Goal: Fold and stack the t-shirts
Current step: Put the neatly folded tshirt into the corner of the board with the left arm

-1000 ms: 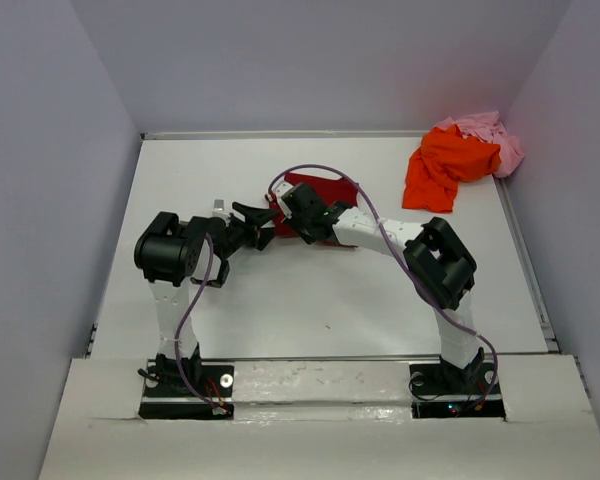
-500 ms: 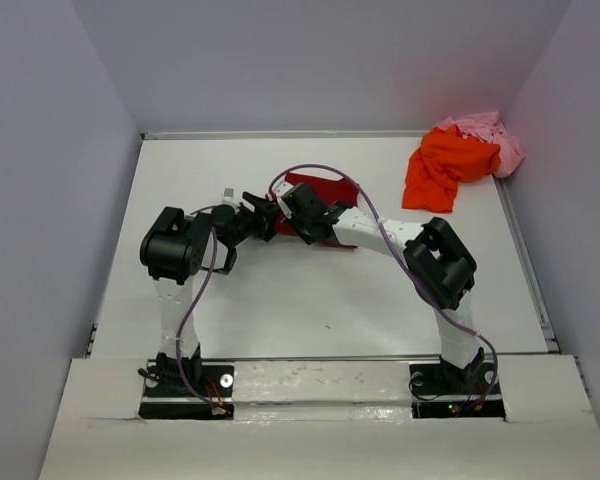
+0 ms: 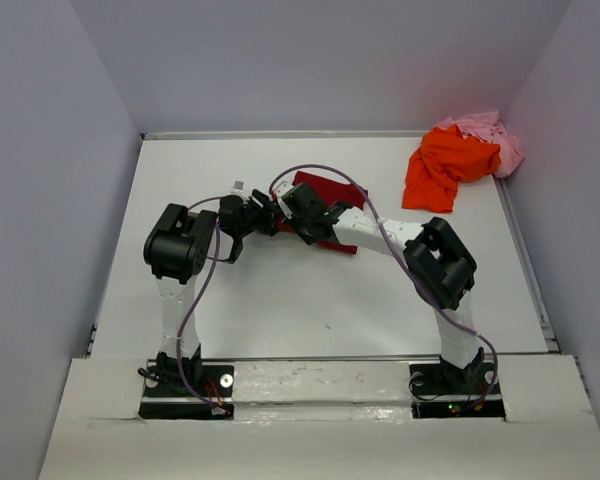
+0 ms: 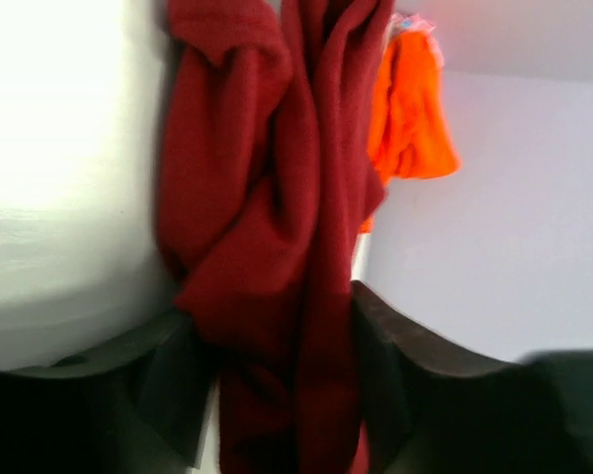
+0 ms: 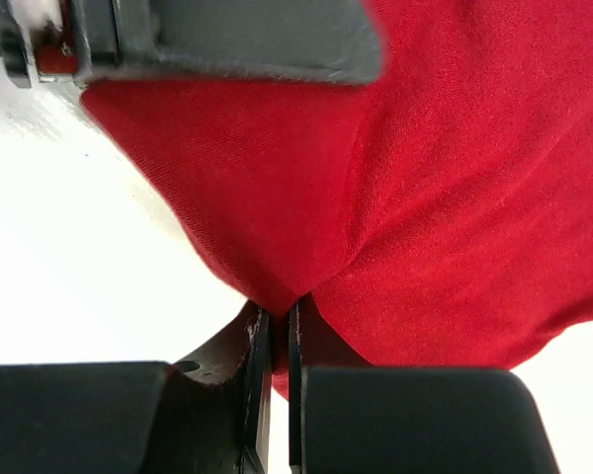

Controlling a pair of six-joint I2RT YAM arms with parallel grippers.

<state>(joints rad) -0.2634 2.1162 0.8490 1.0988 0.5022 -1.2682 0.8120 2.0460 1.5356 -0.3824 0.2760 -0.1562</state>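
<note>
Left wrist view: the left hand [image 4: 277, 390] straddles the bunched dark red shirt [image 4: 267, 197] in the middle of the counter [image 3: 280, 300]; whether it pinches yet, I cannot tell; the right hand [image 5: 275, 336] is clamped on a fold; spreading step, I judge; next the left must close on the cloth and the right let go.

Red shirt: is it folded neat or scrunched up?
Scrunched up. The dark red shirt lies in bunched, twisted folds between the fingers of the left gripper; the right gripper pinches a wrinkled edge.
</note>
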